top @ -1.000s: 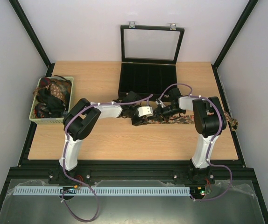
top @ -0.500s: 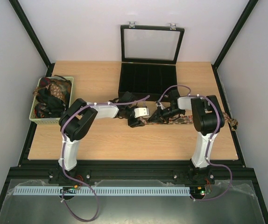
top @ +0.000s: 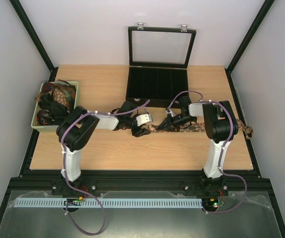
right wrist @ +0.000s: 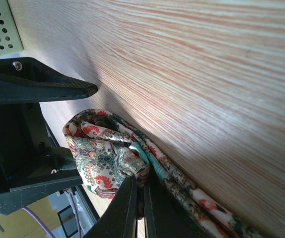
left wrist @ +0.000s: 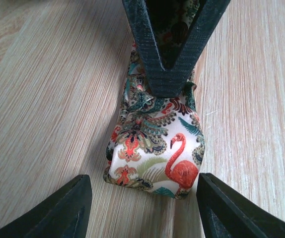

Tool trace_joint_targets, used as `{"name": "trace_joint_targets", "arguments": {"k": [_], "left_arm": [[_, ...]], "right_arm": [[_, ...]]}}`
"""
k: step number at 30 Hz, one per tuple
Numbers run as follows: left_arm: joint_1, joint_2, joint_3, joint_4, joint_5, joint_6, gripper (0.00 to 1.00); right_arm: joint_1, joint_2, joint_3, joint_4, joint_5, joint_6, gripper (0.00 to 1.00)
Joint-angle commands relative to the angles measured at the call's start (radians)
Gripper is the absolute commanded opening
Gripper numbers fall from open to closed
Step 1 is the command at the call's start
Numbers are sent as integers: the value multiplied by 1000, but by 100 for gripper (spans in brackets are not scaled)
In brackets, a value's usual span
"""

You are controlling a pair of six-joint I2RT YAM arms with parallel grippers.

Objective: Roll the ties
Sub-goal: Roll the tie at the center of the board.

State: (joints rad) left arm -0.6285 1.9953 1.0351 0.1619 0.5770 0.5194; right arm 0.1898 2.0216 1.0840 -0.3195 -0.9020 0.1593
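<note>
Left wrist view: the left gripper point(left wrist: 141, 201) holds its jaws apart, flanking the flamingo-print tie point(left wrist: 155, 148); at 12 o'clock, the right gripper point(left wrist: 171, 85) has its jaws clamped on that tie.

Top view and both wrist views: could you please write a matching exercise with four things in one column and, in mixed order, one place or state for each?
Things:
1. basket
2. case
3. left tool
4. right tool

Places or states:
A. shut on the tie
B. lid up, at the back
C. open, straddling the tie's end
D. far left, holds more ties

Pairs: 1-D, 2-B, 3-C, 4-A
</note>
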Motion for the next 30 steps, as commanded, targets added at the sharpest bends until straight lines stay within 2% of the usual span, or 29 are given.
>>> {"name": "trace_joint_targets", "arguments": {"k": [1, 4, 7, 9, 19, 24, 26, 30], "left_arm": [[-8, -27, -44, 56, -1, -18, 58], [-23, -29, -30, 48, -19, 0, 57], [-47, -30, -21, 49, -41, 3, 67], [-60, -33, -17, 55, -46, -4, 69], [-85, 48, 71, 39, -103, -36, 65], [-85, 54, 73, 53, -99, -35, 70], [-85, 67, 93, 28, -81, -27, 67], [-84, 82, 114, -6, -71, -27, 50]], "right_arm": [[-5, 35, -18, -41, 105, -12, 3], [-5, 35, -18, -35, 99, -7, 4], [-5, 32, -14, -34, 91, -8, 6], [-4, 29, -11, -36, 89, -11, 8], [-5, 21, -5, -48, 80, -25, 9], [-4, 14, 9, -60, 71, -36, 9], [-4, 16, 11, -67, 70, -40, 10], [-4, 12, 22, -77, 58, -38, 18]]}}
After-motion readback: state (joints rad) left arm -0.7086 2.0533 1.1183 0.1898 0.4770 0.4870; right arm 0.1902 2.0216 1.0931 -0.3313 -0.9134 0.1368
